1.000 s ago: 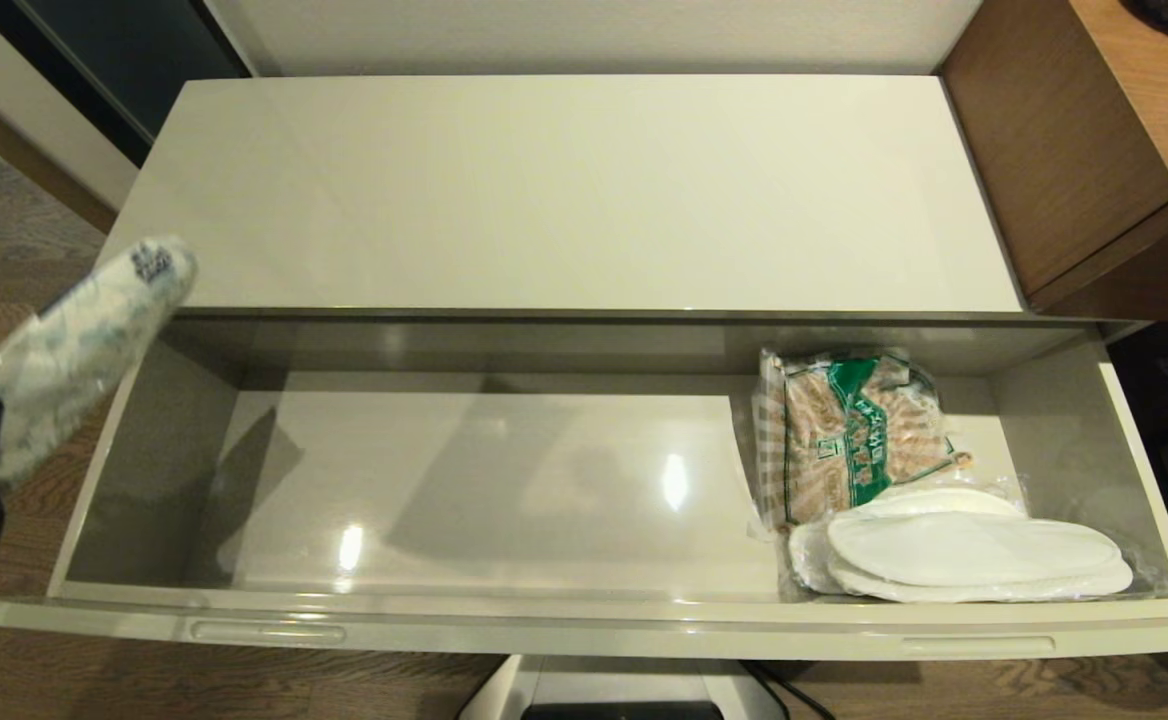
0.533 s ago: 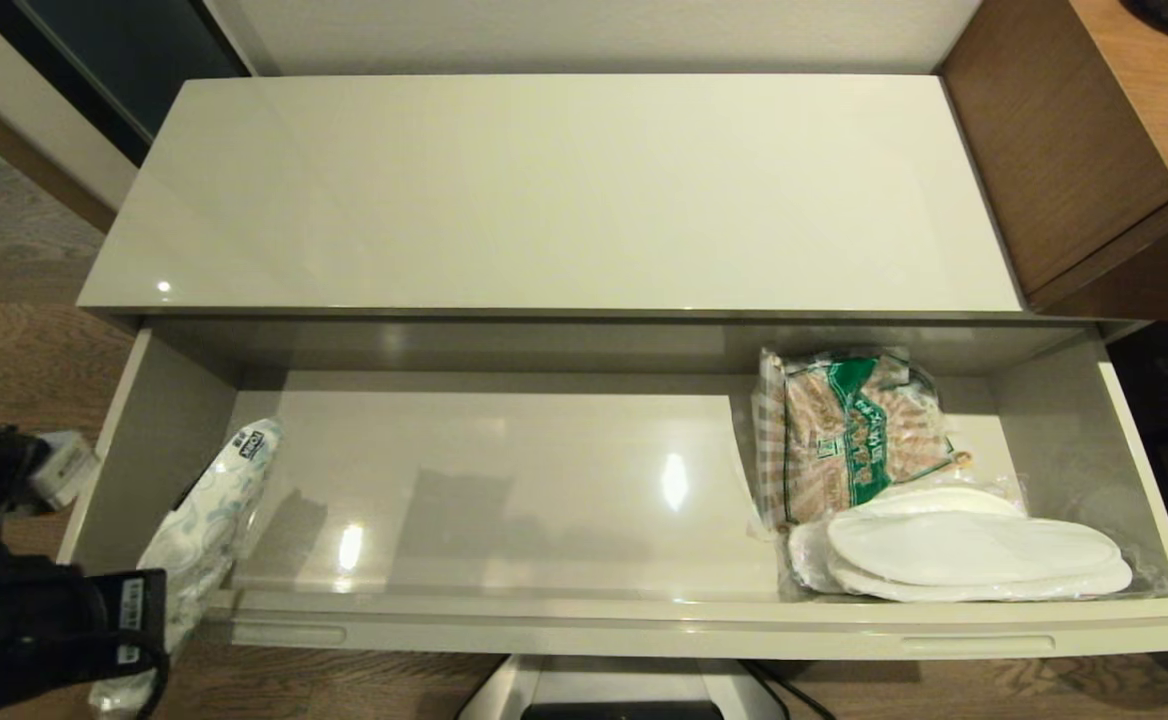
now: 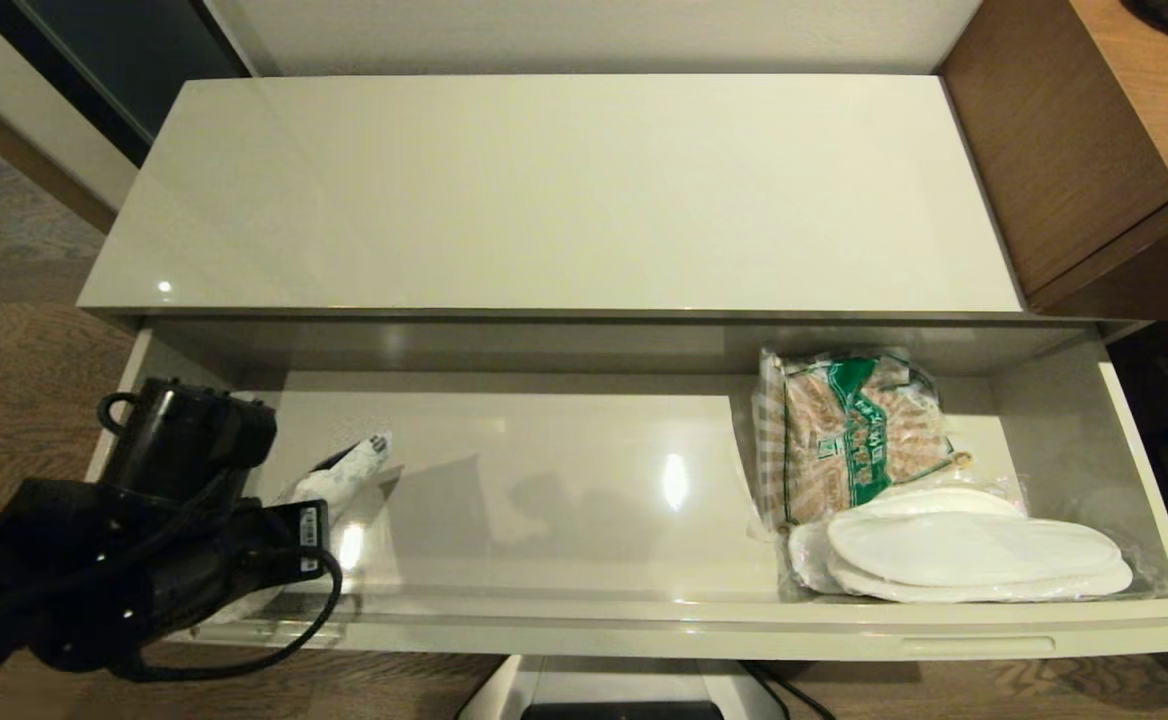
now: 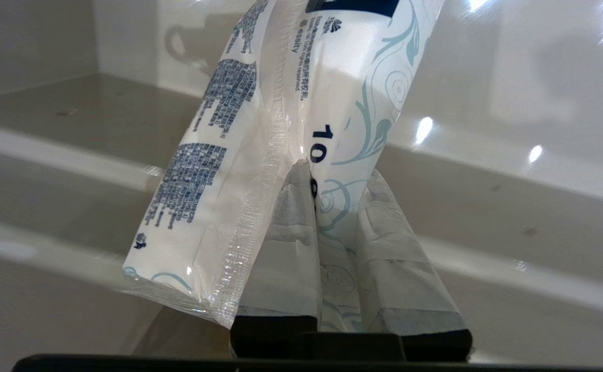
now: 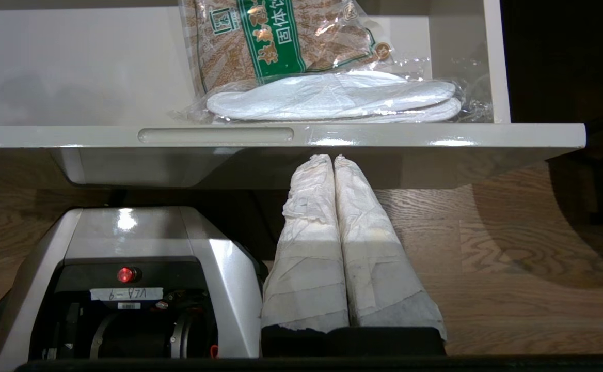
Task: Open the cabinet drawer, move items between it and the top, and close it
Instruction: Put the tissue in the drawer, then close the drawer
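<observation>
The left pincer (image 4: 340,227), clamped on the tissue pack (image 4: 286,129), hangs over the open drawer's (image 3: 644,625) left end; next, lower and release. Right pincer (image 5: 335,170) parked, closed.

Hotel room — wrapped slippers (image 3: 974,548) (drawer (image 3: 644,628)).

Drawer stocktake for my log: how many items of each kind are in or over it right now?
Tissue pack, held in the left hand over the drawer: 1
Snack bag: 1
Wrapped slippers pack: 1
Total: 3
</observation>
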Tool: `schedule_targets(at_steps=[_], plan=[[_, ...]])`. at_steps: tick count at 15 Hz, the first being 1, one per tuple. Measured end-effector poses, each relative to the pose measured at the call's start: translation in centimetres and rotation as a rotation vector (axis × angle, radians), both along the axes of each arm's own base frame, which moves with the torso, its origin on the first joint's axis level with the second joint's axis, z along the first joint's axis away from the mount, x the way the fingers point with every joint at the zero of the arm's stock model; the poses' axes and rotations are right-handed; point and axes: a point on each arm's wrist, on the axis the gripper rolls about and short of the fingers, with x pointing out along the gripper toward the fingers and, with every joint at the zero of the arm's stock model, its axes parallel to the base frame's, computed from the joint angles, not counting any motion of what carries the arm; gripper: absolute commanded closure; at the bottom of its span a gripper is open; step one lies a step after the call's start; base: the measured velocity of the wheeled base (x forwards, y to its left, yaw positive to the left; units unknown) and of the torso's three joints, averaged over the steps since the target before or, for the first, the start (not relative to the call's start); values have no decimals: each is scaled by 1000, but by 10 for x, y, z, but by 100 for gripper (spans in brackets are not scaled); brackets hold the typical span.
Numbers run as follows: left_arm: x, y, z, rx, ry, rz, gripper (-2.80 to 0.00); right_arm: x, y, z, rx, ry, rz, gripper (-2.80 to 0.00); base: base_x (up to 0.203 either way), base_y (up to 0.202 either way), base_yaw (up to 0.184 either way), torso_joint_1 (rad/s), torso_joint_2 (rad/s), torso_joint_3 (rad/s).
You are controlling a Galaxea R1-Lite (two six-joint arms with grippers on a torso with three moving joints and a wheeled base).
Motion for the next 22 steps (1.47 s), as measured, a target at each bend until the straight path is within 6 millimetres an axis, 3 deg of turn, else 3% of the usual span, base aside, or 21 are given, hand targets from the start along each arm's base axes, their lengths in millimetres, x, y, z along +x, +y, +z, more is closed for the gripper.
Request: schedule_targets(at_steps=[1,6,12,13,19,22], plan=[[5,-3,-1,3,5,2,-280,0,0,0,0,0,0,0,0,0,0,0,0,0],[4,-9,-11,30,40,5,-280,0,0,0,0,0,0,0,0,0,0,0,0,0],[-30,6,-5,55,101,-1,-280,0,0,0,0,0,0,0,0,0,0,0,0,0],[-42,12,0,58,108,-4,0,0,0,0,0,0,0,0,0,0,0,0,0,0],[-152,63,25,117,126,-62,0,0,0,0,0,0,0,0,0,0,0,0,0,0],[-188,80,27,159,152,-88,0,0,0,0,0,0,0,0,0,0,0,0,0,0]])
